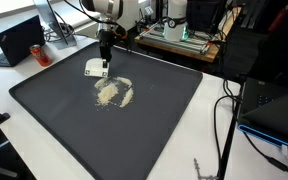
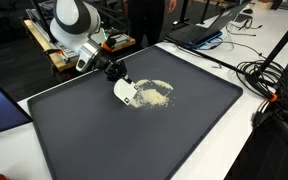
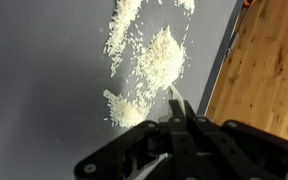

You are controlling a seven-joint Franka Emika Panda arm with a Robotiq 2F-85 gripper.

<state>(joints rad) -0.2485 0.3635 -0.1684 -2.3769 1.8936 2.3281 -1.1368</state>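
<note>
Clamped on white scraper (image 2: 125, 91), claw (image 2: 117, 77) low over dark mat (image 2: 184, 135), pale grains (image 2: 155, 95) heaped just beside scraper, toward mat's middle.

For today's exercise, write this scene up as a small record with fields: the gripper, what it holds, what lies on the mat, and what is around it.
gripper: Robotiq gripper, shut, pointing down at the mat
held: white scraper, a flat piece seen edge-on in the wrist view
on the mat: loose pale grains, rice-like, in a pile with scattered strays
relation: scraper at the pile's edge; contact cannot be told
surface: dark mat with a raised rim
nearby: laptop off the mat, open
</note>
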